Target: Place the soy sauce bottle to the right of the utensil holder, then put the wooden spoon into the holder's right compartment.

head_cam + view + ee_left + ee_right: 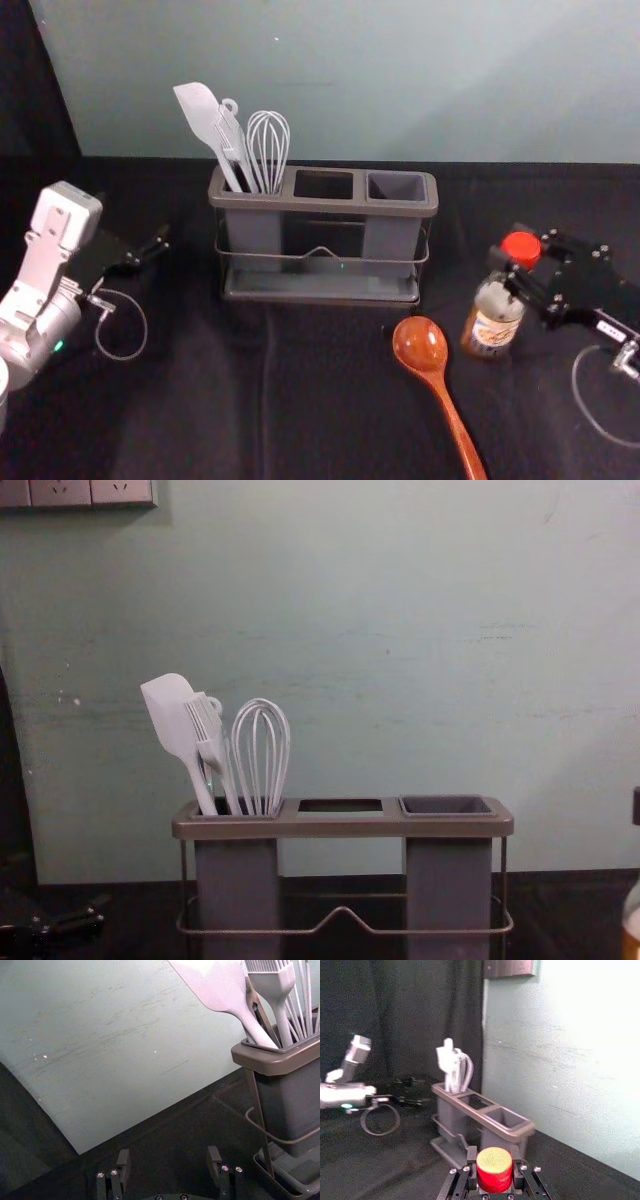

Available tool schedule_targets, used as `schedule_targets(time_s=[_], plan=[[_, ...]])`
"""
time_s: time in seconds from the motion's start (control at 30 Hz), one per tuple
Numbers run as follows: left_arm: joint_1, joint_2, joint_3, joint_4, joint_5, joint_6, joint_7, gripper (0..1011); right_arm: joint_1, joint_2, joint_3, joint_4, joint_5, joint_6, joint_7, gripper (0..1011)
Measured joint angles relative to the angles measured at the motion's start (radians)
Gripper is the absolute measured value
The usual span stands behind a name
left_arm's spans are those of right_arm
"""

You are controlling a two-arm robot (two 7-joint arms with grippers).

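right gripper (511, 250), head view: at the right of the scene, i have its fingers closed on the red cap of the soy sauce bottle (493, 318), one on either side, as my right wrist view also shows. the bottle is to the right of the utensil holder (324, 204) and nearer the camera; i cannot tell whether its base touches the table. wooden spoon (420, 343): lying on the dark cloth, bowl towards the holder, handle towards me, left of the bottle. left compartment: white spatula (205, 115), brush (233, 145) and whisk (268, 145), upright or leaning. left gripper (148, 254): parked at the left, fingers spread apart.
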Motion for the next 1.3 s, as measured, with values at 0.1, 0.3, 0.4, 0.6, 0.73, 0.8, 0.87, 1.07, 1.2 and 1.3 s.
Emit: schedule_targets(time_s=[0.1, 0.3, 0.4, 0.6, 0.73, 0.8, 0.87, 1.07, 1.2, 1.3], plan=[[0.0, 0.0, 0.0, 0.0, 0.0, 0.0, 0.0, 1005, 0.028, -0.012, 0.002, 0.035, -0.011, 0.002, 0.001, 380], [0.0, 0.0, 0.0, 0.0, 0.0, 0.0, 0.0, 1005, 0.11, -0.056, -0.016, 0.123, -0.031, 0.015, 0.014, 380], [0.0, 0.0, 0.0, 0.0, 0.0, 0.0, 0.0, 1005, 0.154, -0.082, -0.03, 0.167, -0.039, 0.024, 0.02, 380], [0.0, 0.0, 0.0, 0.0, 0.0, 0.0, 0.0, 1005, 0.226, -0.129, -0.054, 0.246, -0.043, 0.036, 0.031, 380], [0.0, 0.0, 0.0, 0.0, 0.0, 0.0, 0.0, 1005, 0.262, -0.149, -0.069, 0.282, -0.051, 0.043, 0.036, 380], [0.0, 0.0, 0.0, 0.0, 0.0, 0.0, 0.0, 1005, 0.275, -0.156, -0.075, 0.295, -0.055, 0.045, 0.037, 380], [0.0, 0.0, 0.0, 0.0, 0.0, 0.0, 0.0, 1005, 0.293, -0.166, -0.084, 0.313, -0.061, 0.047, 0.038, 380], [0.0, 0.0, 0.0, 0.0, 0.0, 0.0, 0.0, 1005, 0.333, -0.188, -0.104, 0.357, -0.076, 0.044, 0.046, 380], [0.0, 0.0, 0.0, 0.0, 0.0, 0.0, 0.0, 1005, 0.353, -0.2, -0.115, 0.381, -0.086, 0.037, 0.051, 380], [0.0, 0.0, 0.0, 0.0, 0.0, 0.0, 0.0, 1005, 0.371, -0.212, -0.124, 0.402, -0.093, 0.031, 0.055, 380]])
